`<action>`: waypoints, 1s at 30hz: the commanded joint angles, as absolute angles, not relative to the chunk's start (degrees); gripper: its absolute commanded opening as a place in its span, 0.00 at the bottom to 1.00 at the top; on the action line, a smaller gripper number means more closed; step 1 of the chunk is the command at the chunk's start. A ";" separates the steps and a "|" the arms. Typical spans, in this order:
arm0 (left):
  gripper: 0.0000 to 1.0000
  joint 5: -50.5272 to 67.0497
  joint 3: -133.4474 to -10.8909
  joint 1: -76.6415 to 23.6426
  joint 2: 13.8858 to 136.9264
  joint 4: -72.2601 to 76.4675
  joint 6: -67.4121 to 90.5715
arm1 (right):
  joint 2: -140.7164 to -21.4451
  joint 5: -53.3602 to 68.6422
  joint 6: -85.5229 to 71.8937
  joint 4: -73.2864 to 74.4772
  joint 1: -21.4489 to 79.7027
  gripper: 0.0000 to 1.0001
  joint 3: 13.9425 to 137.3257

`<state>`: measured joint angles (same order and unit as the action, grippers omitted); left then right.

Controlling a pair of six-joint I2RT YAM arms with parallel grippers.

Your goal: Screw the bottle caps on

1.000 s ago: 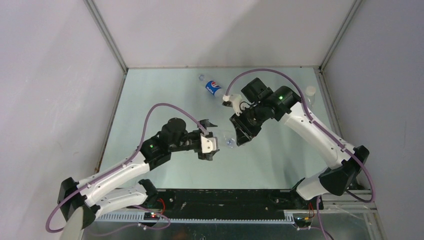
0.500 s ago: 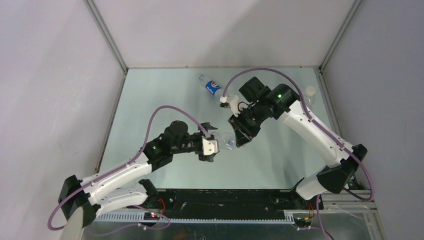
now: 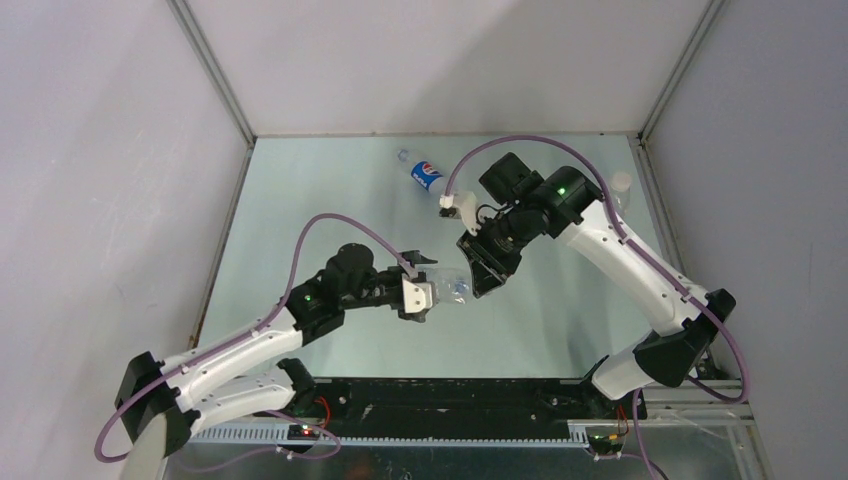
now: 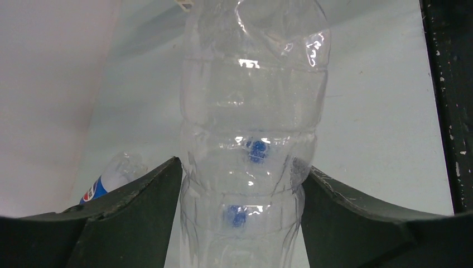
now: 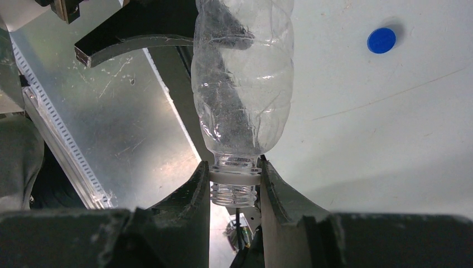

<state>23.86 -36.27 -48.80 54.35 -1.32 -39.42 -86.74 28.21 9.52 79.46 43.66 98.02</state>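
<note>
While right gripper (image 5: 234, 167) fingers clamp clear bottle (image 5: 242, 84) neck lower centre, left gripper (image 4: 242, 166) fingers straddle body; grip unclear.

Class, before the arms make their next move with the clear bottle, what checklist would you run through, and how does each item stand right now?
1. Right gripper shut on the clear bottle at its neck: ok.
2. Left gripper gripping the bottle's body: cannot tell; its fingers flank it closely.
3. Neck threads bare for a cap: ok.
4. Blue cap in sight on the table: ok.
5. A gripper free to fetch it: not ok.
6. Pepsi bottle out of the way: ok, lying at the far side.
</note>
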 commanded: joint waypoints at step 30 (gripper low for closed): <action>0.46 2.98 -16.88 -49.18 37.95 29.13 4.33 | -52.76 10.40 -19.60 13.27 37.16 0.99 65.67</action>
<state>10.98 -18.37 -48.97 40.73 21.15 -3.49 -57.65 12.99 -11.05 33.32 40.21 74.15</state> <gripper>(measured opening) 0.599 0.992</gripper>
